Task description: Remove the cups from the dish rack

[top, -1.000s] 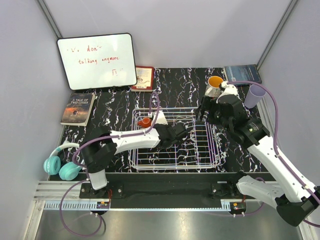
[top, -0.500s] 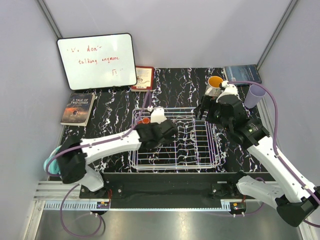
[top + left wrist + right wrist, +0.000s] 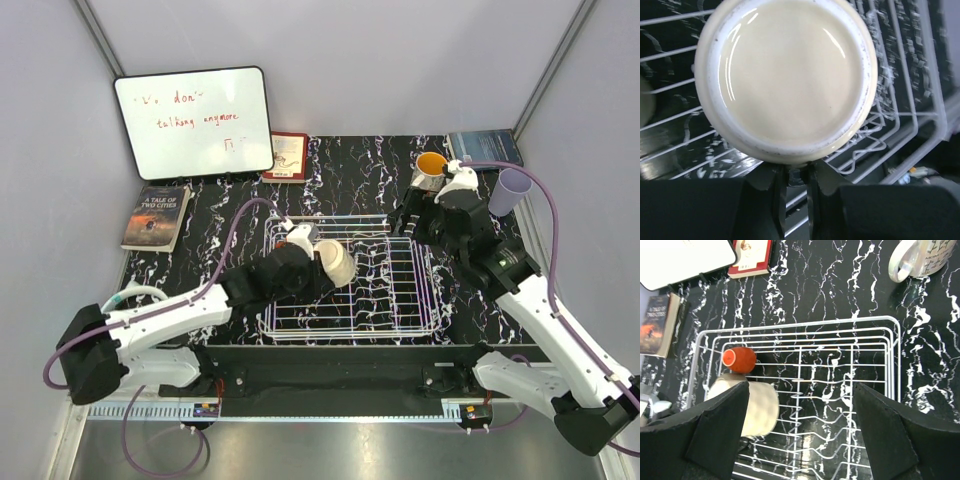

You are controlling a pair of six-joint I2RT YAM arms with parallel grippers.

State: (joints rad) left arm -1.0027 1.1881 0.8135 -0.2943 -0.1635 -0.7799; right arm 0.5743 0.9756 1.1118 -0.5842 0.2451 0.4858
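The white wire dish rack [image 3: 380, 330] stands mid-table. My left gripper [image 3: 318, 268] is shut on a cream cup [image 3: 338, 262] and holds it on its side over the rack's left part. In the left wrist view the cup's base [image 3: 785, 80] fills the frame, with my left gripper [image 3: 796, 180] pinched under its edge. An orange cup [image 3: 738, 359] lies in the rack's far left corner, beside the cream cup [image 3: 760, 410]. My right gripper [image 3: 405, 225] is open and empty above the rack's far right corner [image 3: 892, 340]. A white mug with an orange inside [image 3: 430, 168] and a lavender tumbler [image 3: 510, 190] stand on the table at the right.
A whiteboard [image 3: 195, 122], a red book [image 3: 288, 157] and a dark book [image 3: 156, 216] sit at the back left. Another book [image 3: 484, 148] lies at the back right. Teal headphones [image 3: 122, 297] show partly under my left arm.
My left gripper has risen and now carries the cream cup over the rack. My left elbow has swung down over the headphones. My right arm has hardly moved.
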